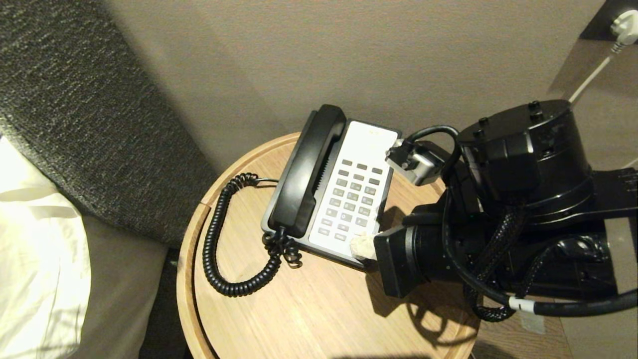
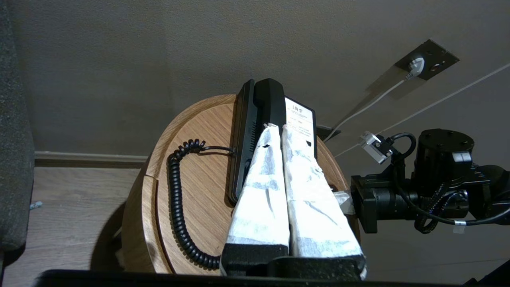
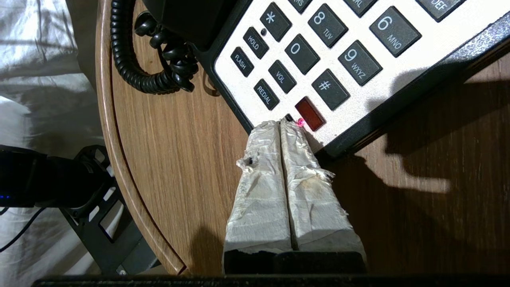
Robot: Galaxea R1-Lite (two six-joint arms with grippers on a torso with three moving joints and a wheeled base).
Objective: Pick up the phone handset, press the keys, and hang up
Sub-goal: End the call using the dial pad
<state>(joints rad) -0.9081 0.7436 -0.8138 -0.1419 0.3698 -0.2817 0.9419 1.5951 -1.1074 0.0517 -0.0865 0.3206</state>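
Resting surface: round wooden table (image 1: 309,309) carried the phone base (image 1: 366,164).
Phone handset (image 1: 306,172): lay in its cradle on the base, coiled cord (image 1: 214,239) looping across the wood.
Right gripper (image 3: 281,123): fingers pressed together, tips at the keypad's near corner beside the red key (image 3: 310,113).
Left gripper (image 2: 277,126): fingers together, empty, above the phone.

Bedroom, likely a hotel room, round wooden bedside surface (image 1: 319,309) against a plain beige wall (image 1: 279,55), corded desk phone (image 1: 349,199) on it, white bed linen (image 1: 35,249) beside a dark upholstered headboard (image 1: 75,99), wall socket (image 2: 428,59) with a white plug
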